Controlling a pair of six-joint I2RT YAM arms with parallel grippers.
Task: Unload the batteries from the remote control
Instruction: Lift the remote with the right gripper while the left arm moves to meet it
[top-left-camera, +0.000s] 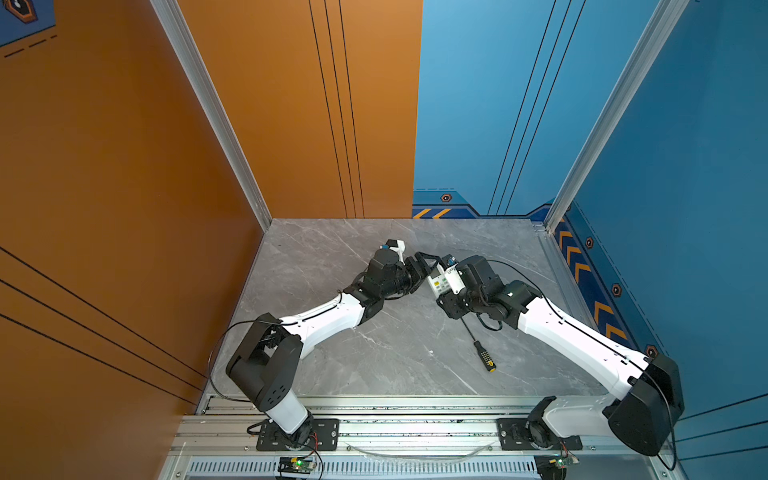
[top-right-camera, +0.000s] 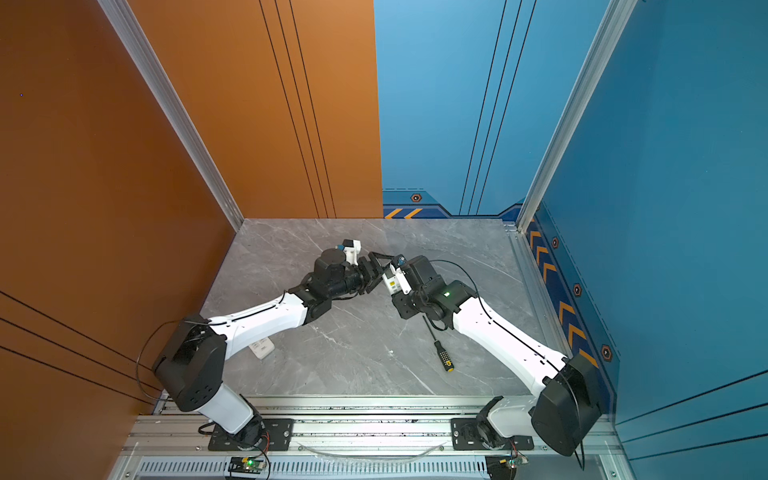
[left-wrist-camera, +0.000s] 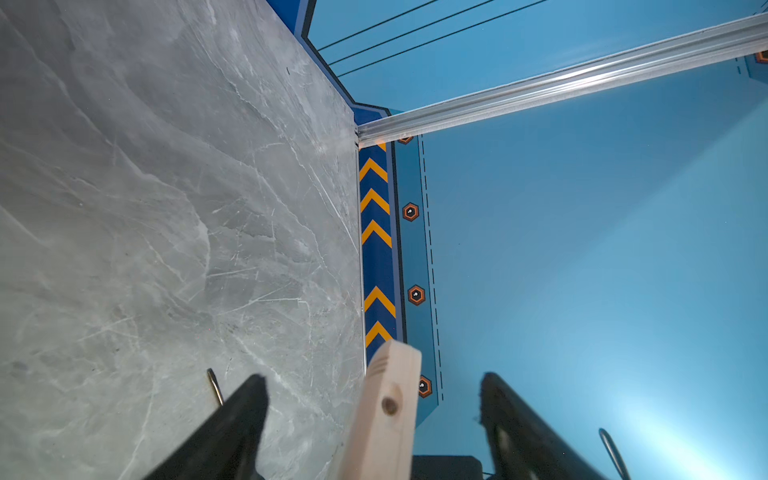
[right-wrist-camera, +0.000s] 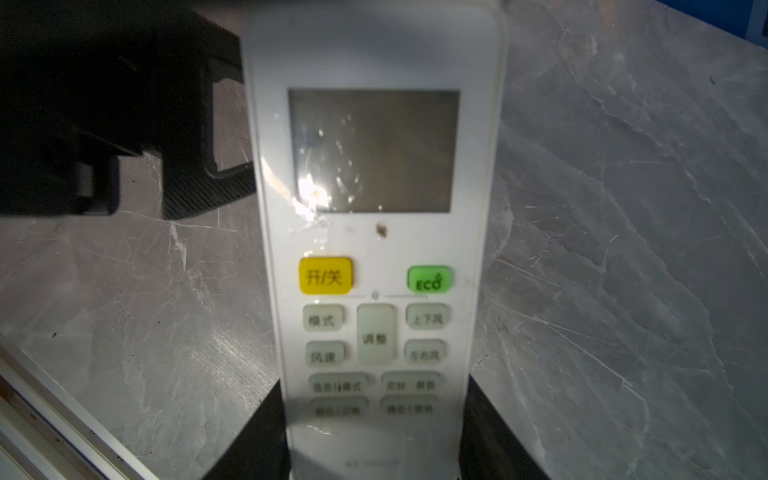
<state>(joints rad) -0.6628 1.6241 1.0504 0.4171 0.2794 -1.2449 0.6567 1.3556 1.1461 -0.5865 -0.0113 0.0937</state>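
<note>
While lifted clear of the grey marble-patterned table (top-left-camera: 374, 353), sits clenched in the right gripper (top-left-camera: 446, 293): a slim white rectangular plastic remote control (top-left-camera: 441, 282). Grasped at its lower end, with black fingers (right-wrist-camera: 494, 432) pressed against both long edges. Faces the right wrist camera with the button side: grey screen above, then a yellow key, a green ECO key and rows of pale keys. Meets the left gripper (top-left-camera: 428, 266) at its far end, above the middle of the table in both top views. Seen from the left wrist as a narrow edge between two black fingers (left-wrist-camera: 232, 428), jaws released and standing apart, with a gap on either side and neither finger touching.

Lying flat on the table near the right arm, well apart from the remote: a long thin screwdriver with black-and-yellow handle (top-left-camera: 484, 356). Visible in a top view, partly covered by the left arm: a flat white plastic piece (top-right-camera: 262, 348) resting on the table.
</note>
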